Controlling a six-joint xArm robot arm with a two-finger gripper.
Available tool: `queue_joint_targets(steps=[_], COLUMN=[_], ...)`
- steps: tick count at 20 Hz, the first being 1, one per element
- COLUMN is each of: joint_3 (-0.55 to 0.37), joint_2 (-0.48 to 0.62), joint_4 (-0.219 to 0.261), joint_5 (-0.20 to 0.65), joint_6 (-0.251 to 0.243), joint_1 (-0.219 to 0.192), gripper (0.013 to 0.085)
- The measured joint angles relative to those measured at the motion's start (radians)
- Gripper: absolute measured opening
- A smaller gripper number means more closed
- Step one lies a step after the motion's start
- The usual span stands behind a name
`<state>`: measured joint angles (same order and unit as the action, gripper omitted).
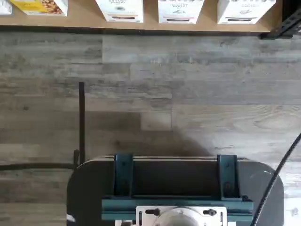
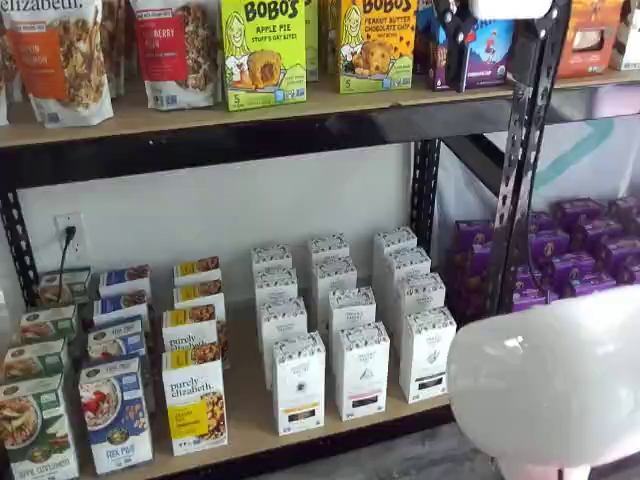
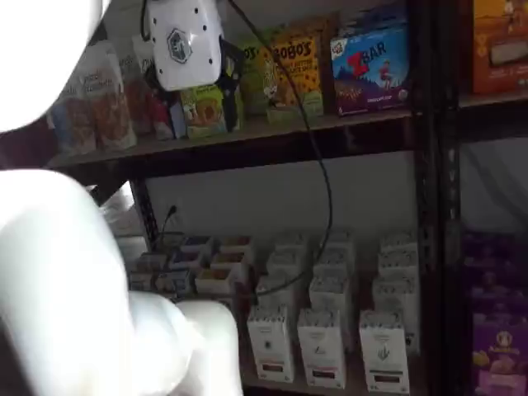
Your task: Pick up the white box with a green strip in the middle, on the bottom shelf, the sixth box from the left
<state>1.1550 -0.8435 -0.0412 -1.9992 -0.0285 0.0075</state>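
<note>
gripper [image 3: 183, 45]: hanging high by the upper shelf, fingers hidden; jaws standing fully released, holding nothing.
white box [image 2: 427, 354]: standing upright at the front of the bottom shelf [image 2: 250, 425], at three o'clock from its two lookalike neighbours.
approach: descending squarely, fingers straddling its narrow sides, avoiding the neighbour [image 2: 361, 369].

White box [image 2: 427, 352] front-row, open ahead; same cartons [image 2: 361, 368] close beside.
</note>
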Motion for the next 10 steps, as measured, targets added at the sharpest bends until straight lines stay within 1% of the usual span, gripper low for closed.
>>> queue_joint_targets(steps=[1,3,5,7,10], joint_3=[-0.006,-0.016,-0.023,-0.04,-0.081], joint_2=[-0.006,-0.018,-0.02,-0.025,-0.035], joint_4=[-0.002,-0.028,-0.035,-0.025,0.004], joint_5=[0.011,0.028,0.033,0.048,0.084], joint_6=[0.001,0.017,0.024,0.026,0.029], joint_1=[-0.002,-0.029,-0.038,-0.034,-0.026], gripper=[0.085,0.085,0.085,0.085,0.085])
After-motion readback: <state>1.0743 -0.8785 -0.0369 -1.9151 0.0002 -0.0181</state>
